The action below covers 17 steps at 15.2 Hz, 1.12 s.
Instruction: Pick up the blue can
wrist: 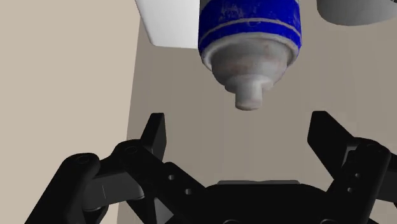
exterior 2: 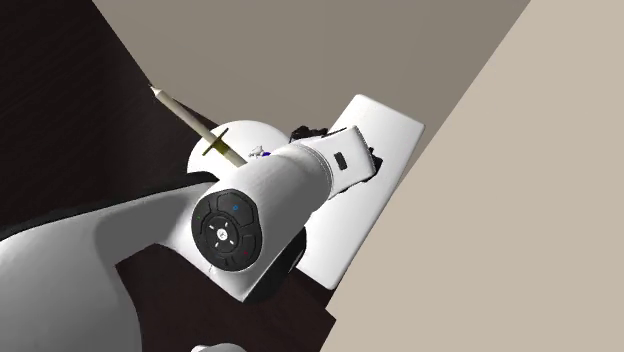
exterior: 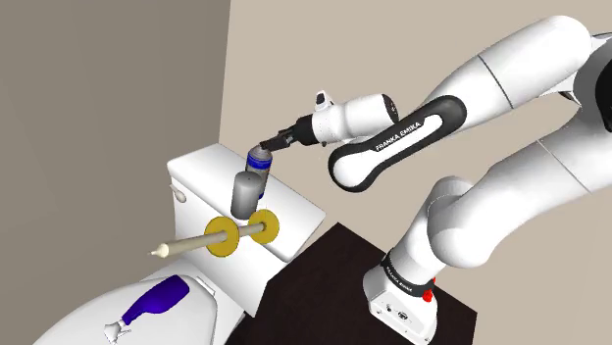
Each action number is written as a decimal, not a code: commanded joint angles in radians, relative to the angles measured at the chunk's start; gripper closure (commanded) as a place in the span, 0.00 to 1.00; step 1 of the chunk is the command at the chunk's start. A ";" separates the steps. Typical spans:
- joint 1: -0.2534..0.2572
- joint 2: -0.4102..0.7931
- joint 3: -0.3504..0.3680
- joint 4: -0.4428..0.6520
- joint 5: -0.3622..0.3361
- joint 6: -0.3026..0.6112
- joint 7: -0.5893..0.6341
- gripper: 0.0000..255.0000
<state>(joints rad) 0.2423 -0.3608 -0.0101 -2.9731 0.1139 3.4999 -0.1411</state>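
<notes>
The blue can (exterior: pixel 259 157), blue with a grey top, stands on the white toilet tank's lid (exterior: pixel 201 162) near the wall. My black gripper (exterior: pixel 273 145) reaches it from the shoulder view's right, level with its top. In the wrist view the blue can (wrist: pixel 249 28) points its grey nozzle at the gripper (wrist: pixel 240 130). The fingers (wrist: pixel 154 132) stand wide apart and open. The can lies just beyond the fingertips and neither finger touches it.
A grey cylinder (exterior: pixel 247 193) stands just in front of the can on the tank. A pale rod with two yellow discs (exterior: pixel 221 238) lies across the tank's front. A blue bottle (exterior: pixel 157 299) lies on the toilet lid. The beige walls (exterior: pixel 98 88) stand close behind.
</notes>
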 commanded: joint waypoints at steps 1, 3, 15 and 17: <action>0.034 0.173 -0.008 0.036 -0.007 0.216 0.020 0.00; 0.029 0.208 -0.005 0.039 -0.017 0.251 0.029 0.00; 0.027 0.361 -0.011 0.051 -0.045 0.392 0.054 1.00; 0.028 0.363 -0.010 0.051 -0.043 0.394 0.054 1.00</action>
<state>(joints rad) 0.2692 -0.0011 -0.0209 -2.9211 0.0709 3.8956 -0.0869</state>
